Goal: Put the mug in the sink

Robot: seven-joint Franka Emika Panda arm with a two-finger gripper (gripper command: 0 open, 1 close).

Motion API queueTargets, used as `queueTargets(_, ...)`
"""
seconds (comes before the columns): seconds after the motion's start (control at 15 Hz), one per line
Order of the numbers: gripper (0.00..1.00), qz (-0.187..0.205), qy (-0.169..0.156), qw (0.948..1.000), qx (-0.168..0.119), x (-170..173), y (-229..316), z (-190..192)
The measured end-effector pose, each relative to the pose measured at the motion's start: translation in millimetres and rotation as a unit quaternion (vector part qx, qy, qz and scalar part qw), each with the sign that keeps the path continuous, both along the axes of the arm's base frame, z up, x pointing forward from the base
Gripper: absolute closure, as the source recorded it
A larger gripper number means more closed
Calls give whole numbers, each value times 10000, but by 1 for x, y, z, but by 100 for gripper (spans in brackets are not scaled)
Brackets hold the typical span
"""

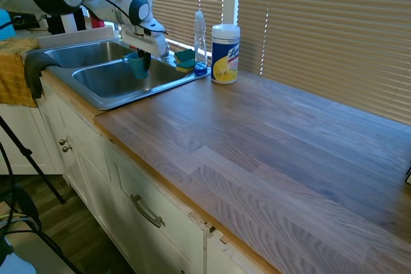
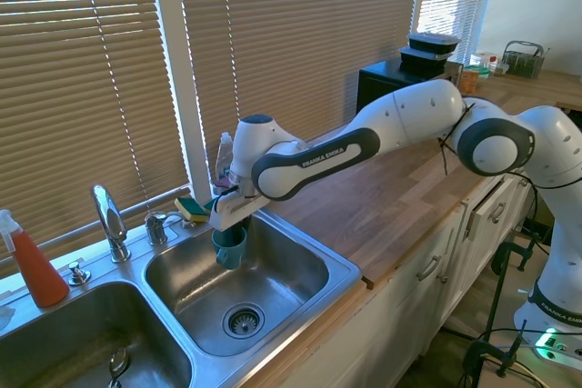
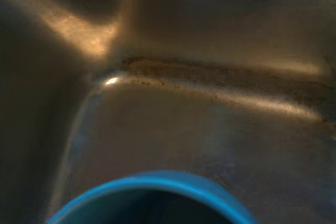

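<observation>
Jaws are gripping the mug [image 2: 230, 245] by its rim, hanging inside the sink [image 2: 314, 252] basin near the back wall. Lower it straight until the base touches, then release.

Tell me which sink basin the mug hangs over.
The basin nearer the wooden countertop; the claw holds the mug there. The other basin lies beyond the divider.

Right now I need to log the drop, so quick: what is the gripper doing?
Gripper: shut on the mug, holding it upright over the sink, in the basin nearer the counter.
</observation>
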State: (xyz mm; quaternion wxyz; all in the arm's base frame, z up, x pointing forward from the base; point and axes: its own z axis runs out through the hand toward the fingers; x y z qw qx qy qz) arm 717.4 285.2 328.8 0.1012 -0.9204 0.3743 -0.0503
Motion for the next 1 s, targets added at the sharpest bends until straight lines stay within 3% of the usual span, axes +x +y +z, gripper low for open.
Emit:
queueTargets(0.33, 100, 128, 251, 9994, -220, 17, 26, -63)
queueTargets(0.6, 100, 49, 569, 9976, -393, 30, 13, -120)
queueTargets(0.8, 100, 60, 686, 9967, -434, 35, 7, -143)
queueTargets(0.87, 0, 80, 715, 9964, -446, 36, 6, -145)
queueTargets(1.0, 0, 151, 738, 9961, -464, 38, 5, -146)
